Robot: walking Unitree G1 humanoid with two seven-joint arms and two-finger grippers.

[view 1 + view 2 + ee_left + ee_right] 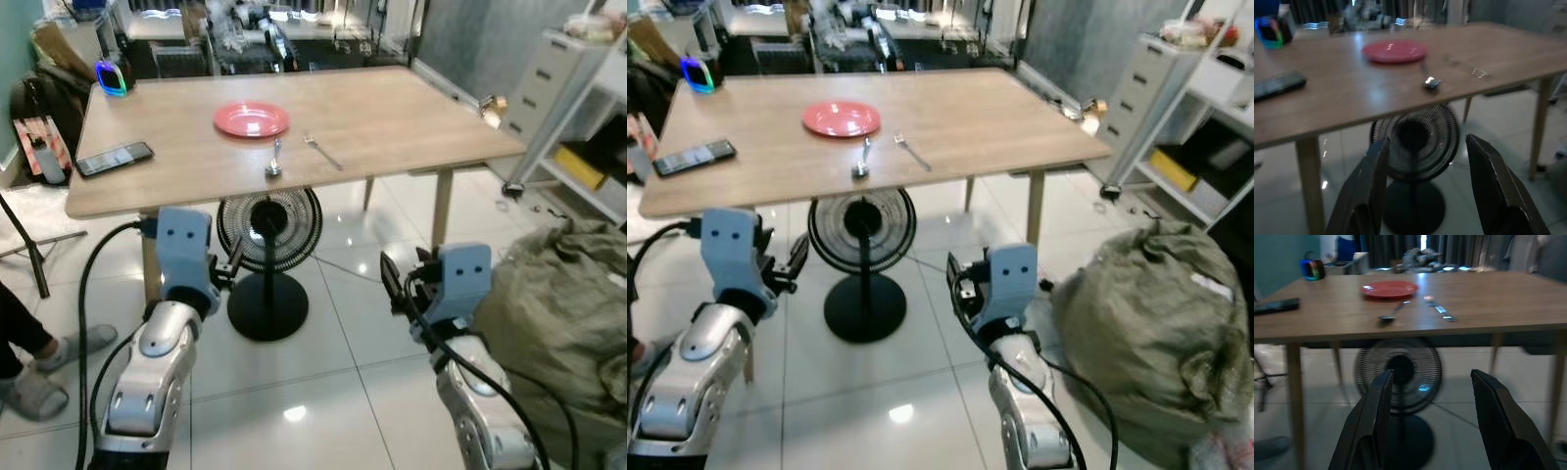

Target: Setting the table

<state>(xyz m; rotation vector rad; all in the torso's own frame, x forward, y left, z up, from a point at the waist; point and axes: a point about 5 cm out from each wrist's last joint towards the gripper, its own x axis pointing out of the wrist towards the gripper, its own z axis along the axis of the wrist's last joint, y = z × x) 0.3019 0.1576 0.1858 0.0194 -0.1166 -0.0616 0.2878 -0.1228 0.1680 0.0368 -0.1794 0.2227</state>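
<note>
A red plate [251, 119] lies on the wooden table [392, 108], left of centre. In front of the plate a spoon [274, 162] rests near the table's front edge. A fork [321, 150] lies to the right of the spoon. Both arms are held over the floor, short of the table. My left gripper [1426, 142] is open with nothing between its fingers and points at the table edge below the spoon. My right gripper [1431, 374] is open too, and it faces the table from above the level of the tabletop.
A black phone [115, 158] and a glowing gadget [111, 77] sit at the table's left. A standing fan [268, 235] is under the table. A big olive bag [558, 304] lies at my right, with drawers [549, 88] behind it. A person's slippered feet [39, 382] are at the left.
</note>
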